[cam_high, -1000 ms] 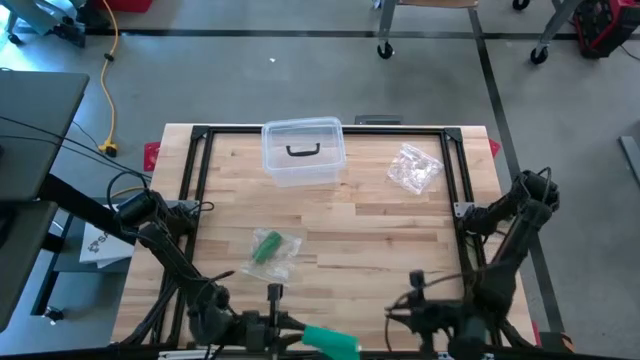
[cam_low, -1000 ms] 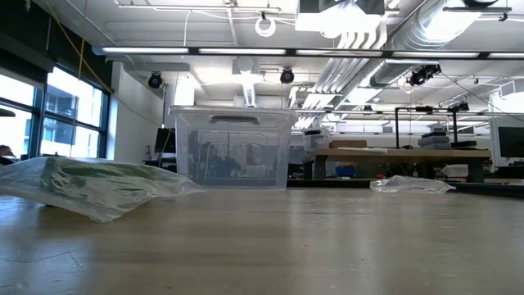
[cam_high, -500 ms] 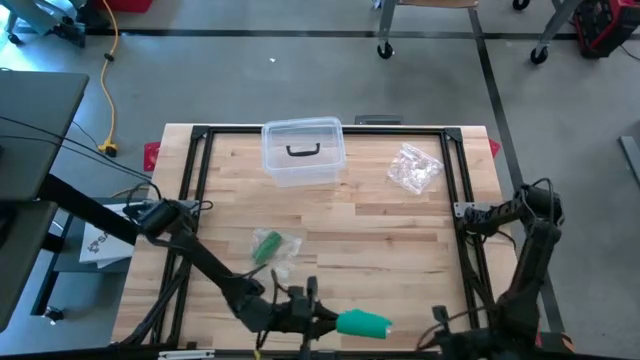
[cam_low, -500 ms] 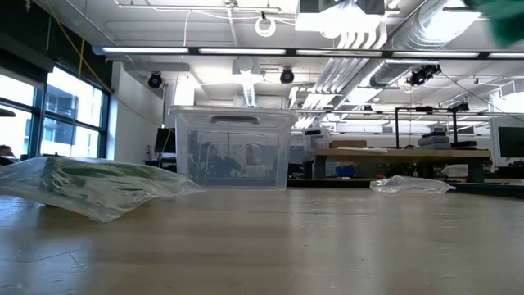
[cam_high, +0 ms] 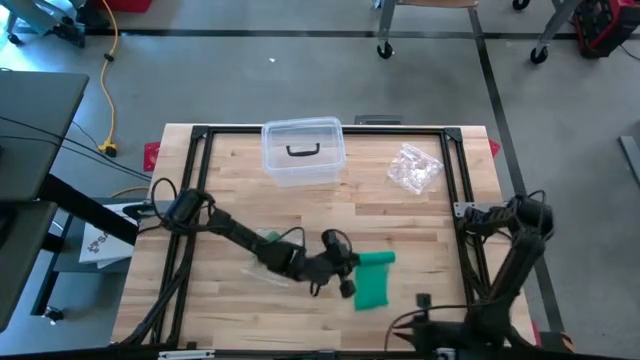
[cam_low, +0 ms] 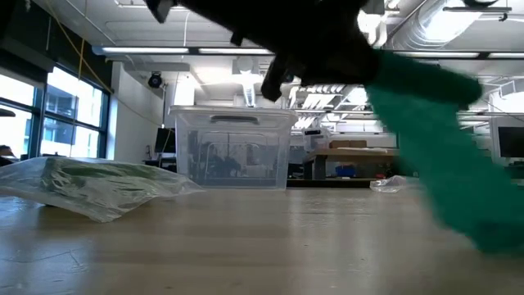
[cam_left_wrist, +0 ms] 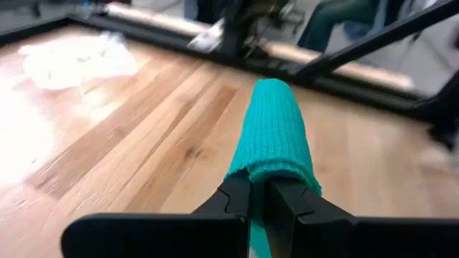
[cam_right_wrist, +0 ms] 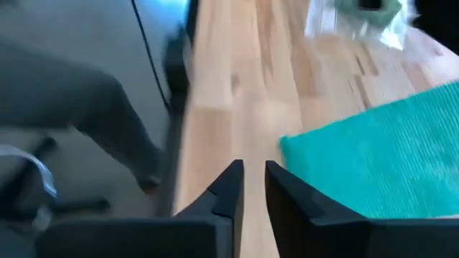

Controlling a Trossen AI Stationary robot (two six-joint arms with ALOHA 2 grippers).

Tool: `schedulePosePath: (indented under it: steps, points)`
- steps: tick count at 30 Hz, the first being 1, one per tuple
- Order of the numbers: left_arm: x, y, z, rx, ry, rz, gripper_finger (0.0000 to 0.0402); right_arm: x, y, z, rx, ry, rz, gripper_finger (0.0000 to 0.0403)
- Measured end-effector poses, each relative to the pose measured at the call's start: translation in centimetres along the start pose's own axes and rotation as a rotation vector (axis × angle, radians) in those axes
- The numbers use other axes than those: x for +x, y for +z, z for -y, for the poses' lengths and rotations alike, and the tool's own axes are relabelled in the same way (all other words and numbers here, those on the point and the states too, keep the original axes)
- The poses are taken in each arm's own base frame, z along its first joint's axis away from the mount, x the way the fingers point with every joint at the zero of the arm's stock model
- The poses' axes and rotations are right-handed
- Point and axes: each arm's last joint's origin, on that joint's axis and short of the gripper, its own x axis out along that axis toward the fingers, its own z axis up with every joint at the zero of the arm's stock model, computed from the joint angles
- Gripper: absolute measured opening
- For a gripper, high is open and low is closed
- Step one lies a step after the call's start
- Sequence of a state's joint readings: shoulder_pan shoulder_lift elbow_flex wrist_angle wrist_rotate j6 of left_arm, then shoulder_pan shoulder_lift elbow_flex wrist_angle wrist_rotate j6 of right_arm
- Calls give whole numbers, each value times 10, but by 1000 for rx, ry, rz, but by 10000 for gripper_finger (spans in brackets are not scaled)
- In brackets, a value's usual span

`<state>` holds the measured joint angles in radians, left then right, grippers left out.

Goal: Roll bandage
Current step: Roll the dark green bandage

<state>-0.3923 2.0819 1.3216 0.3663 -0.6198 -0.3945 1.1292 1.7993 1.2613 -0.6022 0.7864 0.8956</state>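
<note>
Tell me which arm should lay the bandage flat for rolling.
Left, I'd say: the left gripper already pinches the green bandage over mid-table. The right gripper hangs empty at the near edge.

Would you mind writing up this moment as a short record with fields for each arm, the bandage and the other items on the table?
left gripper: out over the middle of the table, shut on the green bandage
green bandage: one end pinched between the left fingers, the rest hanging toward the wood
right gripper: at the near table edge, nearly closed, holding nothing
clear lidded box: far side, centre
empty clear wrapper: far right
bag with green contents: left of centre, partly under the left arm
</note>
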Motion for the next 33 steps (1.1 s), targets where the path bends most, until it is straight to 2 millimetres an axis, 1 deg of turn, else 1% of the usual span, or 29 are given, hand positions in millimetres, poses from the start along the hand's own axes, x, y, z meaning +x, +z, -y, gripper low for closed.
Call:
schedulePosePath:
  steps: [3,7,9,11,14,16,19,23,28,31,33]
  points:
    - [7,-2,-12,6,19,-57,12,30,-3,4,-90,-27,-93,75]
    - [9,-6,-19,40,48,-113,12,64,-6,14,-203,-43,-217,116]
    - [9,-8,-19,51,56,-128,12,75,-7,21,-281,-57,-266,136]
    - [8,-9,-20,61,61,-141,12,82,-7,30,-335,-97,-275,153]
    - [7,-12,-19,73,63,-158,12,90,-13,48,-329,-130,-254,166]
    - [6,-12,-17,75,59,-158,12,98,-23,59,-298,-87,-253,168]
    - [5,-13,-16,77,58,-157,12,110,-36,70,-259,-18,-230,169]
    - [5,-13,-16,77,59,-158,12,117,-41,81,-210,-49,-194,166]
    - [5,-13,-16,61,60,-158,12,120,-40,86,-281,-87,-187,153]
    - [5,-13,-16,61,60,-158,12,126,-42,96,-264,-99,-208,140]
    - [5,-13,-16,61,59,-159,12,129,-43,102,-226,-89,-231,122]
